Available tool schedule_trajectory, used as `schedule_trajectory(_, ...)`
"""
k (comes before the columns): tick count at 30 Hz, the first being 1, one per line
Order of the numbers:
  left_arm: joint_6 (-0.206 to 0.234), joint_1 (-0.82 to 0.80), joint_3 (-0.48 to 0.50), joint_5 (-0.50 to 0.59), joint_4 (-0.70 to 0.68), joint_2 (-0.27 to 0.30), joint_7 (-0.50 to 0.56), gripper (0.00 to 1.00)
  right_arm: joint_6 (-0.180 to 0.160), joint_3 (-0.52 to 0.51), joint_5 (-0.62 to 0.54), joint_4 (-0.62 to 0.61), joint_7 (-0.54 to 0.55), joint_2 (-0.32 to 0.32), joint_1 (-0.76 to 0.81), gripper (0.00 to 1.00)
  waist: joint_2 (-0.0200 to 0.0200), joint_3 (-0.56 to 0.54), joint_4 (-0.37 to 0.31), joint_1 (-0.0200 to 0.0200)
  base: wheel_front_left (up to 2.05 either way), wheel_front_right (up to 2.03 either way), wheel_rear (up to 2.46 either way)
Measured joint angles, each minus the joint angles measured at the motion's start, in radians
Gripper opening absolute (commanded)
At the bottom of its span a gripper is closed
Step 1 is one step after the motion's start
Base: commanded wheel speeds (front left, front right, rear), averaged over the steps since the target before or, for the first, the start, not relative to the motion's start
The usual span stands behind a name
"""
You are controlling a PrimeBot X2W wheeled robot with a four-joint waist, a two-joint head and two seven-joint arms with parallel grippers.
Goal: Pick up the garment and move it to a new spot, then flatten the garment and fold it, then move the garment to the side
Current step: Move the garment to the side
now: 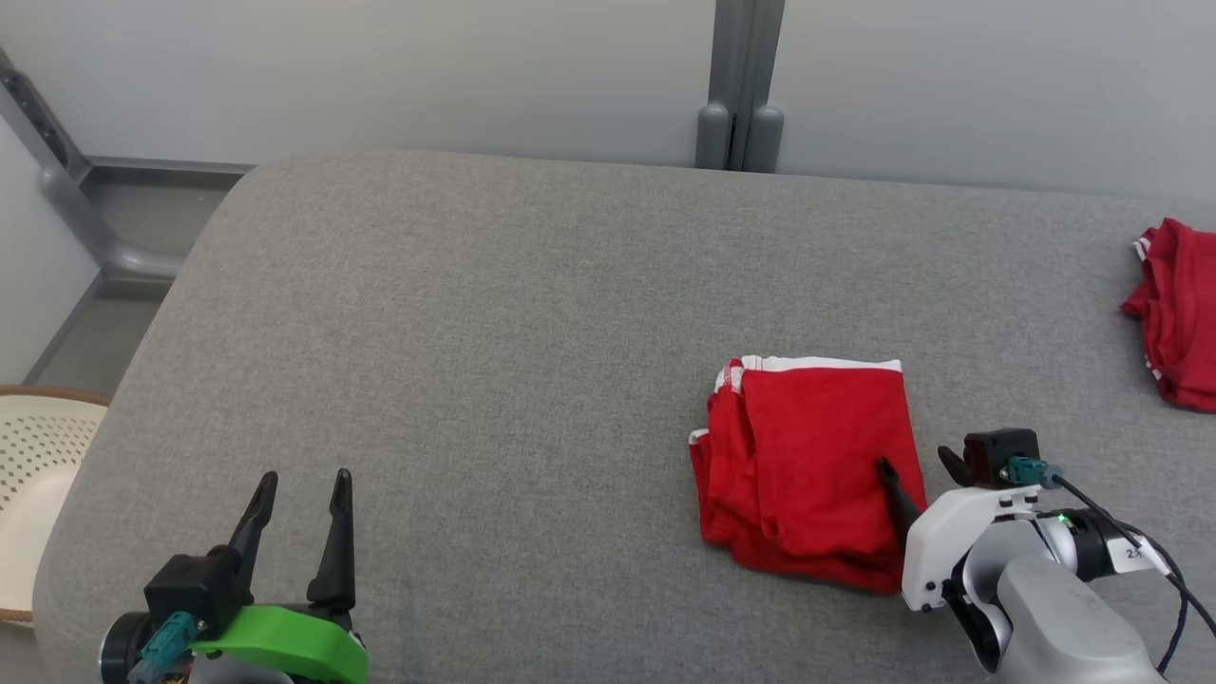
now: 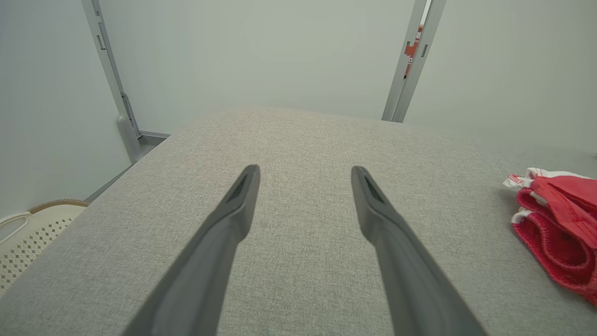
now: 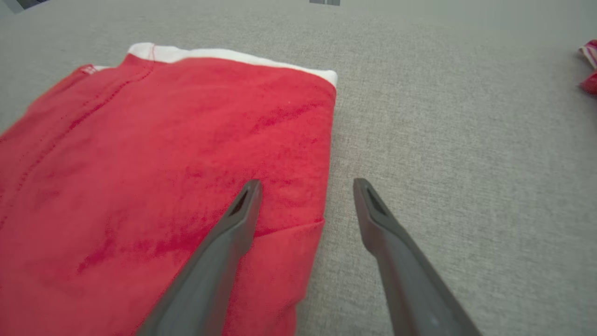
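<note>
Garment (image 1: 807, 465) is red with a white band along its far edge. It lies folded on the grey padded table (image 1: 475, 332), on the right part, close to the near side.

The right pincer (image 3: 306, 183) is at the right edge of the garment, near its lower corner. Its two dark fingers stand wide apart and they clamp nothing. One finger (image 3: 233, 224) is over the red cloth, just inside the right edge. The other finger is over the bare grey table, just beside that edge. I cannot tell if the first finger presses on the cloth or only hangs above it.

The left pincer (image 1: 306, 477) is at the near left part of the table, well apart from the garment. Its fingers are wide apart too. It holds nothing, and bare grey table shows between them.

Now the count. There are two pincers, each with two fingers, so four fingers. There are two red cloth things: the folded garment, and one crumpled red cloth (image 1: 1173, 313) with bits of white, at the far right of the table and well apart from the garment. There is one table. There is one white basket (image 1: 38, 446) with small holes, just beside the left side of the table
</note>
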Motion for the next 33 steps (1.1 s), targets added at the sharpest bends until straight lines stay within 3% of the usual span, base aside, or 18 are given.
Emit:
schedule_trajectory(8, 0.000, -0.017, -0.007, -0.004, 0.005, -0.005, 0.000, 1.00, 0.000, 0.006, 0.054, 0.166, -0.030, 0.044, -0.053, 1.00, 0.0000, 0.034, 0.031, 0.0000, 0.00, 0.00, 0.00)
schedule_trajectory(9, 0.000, -0.021, -0.006, -0.005, 0.005, -0.006, 0.000, 1.00, 0.000, 0.011, 0.067, 0.178, -0.031, 0.047, -0.058, 0.05, 0.0000, 0.035, 0.034, 0.0000, 0.00, 0.00, 0.00)
schedule_trajectory(10, 0.000, -0.023, -0.006, -0.006, 0.006, -0.006, 0.000, 1.00, 0.000, 0.017, 0.075, 0.185, -0.035, 0.049, -0.059, 0.00, 0.0000, 0.036, 0.037, 0.0000, 0.00, 0.00, 0.00)
schedule_trajectory(20, 0.000, -0.019, 0.016, -0.005, -0.008, -0.019, 0.000, 1.00, 0.001, 0.115, 0.113, 0.194, -0.057, 0.023, -0.128, 0.00, 0.0000, 0.033, 0.009, 0.0000, 0.00, 0.00, 0.00)
schedule_trajectory(33, 0.000, -0.114, 0.004, -0.038, -0.086, -0.005, 0.000, 1.00, 0.001, 0.272, 0.106, 0.114, 0.025, -0.222, -0.483, 0.00, 0.0000, 0.191, -0.085, 0.0000, 0.00, 0.00, 0.00)
